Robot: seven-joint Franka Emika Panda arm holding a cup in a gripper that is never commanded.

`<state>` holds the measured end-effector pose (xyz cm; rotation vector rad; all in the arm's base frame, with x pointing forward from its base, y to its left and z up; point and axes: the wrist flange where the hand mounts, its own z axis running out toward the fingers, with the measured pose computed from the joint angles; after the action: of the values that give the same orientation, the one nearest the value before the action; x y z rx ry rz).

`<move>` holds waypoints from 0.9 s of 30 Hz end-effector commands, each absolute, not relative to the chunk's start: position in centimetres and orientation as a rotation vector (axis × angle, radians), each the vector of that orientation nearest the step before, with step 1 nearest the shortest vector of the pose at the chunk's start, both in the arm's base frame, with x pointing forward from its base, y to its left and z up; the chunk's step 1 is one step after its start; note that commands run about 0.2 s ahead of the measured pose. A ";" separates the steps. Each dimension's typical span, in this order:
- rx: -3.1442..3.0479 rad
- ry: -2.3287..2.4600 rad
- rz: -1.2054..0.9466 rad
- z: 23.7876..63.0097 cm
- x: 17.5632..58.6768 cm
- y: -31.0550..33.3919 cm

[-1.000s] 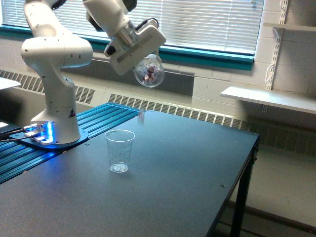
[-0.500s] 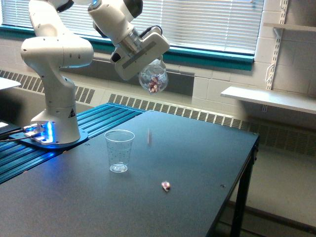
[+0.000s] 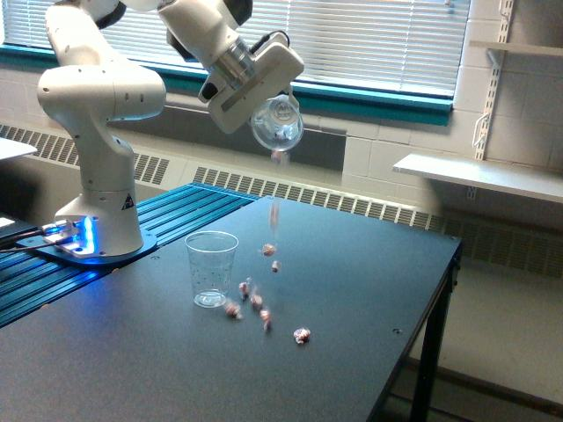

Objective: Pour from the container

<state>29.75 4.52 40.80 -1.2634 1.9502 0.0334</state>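
Observation:
High above the table, my gripper (image 3: 266, 99) is shut on the container (image 3: 278, 124), a clear round-bottomed vessel tipped steeply with its mouth turned downward. Small reddish-white pieces (image 3: 274, 214) stream out of it through the air. Several pieces (image 3: 256, 301) lie or bounce on the dark table just to the exterior view's right of a clear speckled cup (image 3: 211, 268), and one piece (image 3: 302, 335) sits farther right. The cup stands upright below and to the left of the container. The falling stream passes beside the cup, not into it.
The arm's white base (image 3: 97, 230) with a blue light stands on a ribbed blue mat (image 3: 176, 211) at the exterior view's left. The dark table (image 3: 369, 290) ends at its right edge near a leg (image 3: 428, 369). A white shelf (image 3: 479, 176) and a radiator run along the back wall.
The container has tipped further and emptied most of its contents. Several more pieces have fallen onto the table beside the cup, where only one lay half a second ago.

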 end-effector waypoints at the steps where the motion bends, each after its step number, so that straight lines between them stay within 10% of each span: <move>1: -1.211 1.983 0.055 40.6 28.8 5.3; 27: -1.180 1.916 -0.025 46.4 26.1 6.1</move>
<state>26.43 9.68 46.33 -1.2782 1.8391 -0.0469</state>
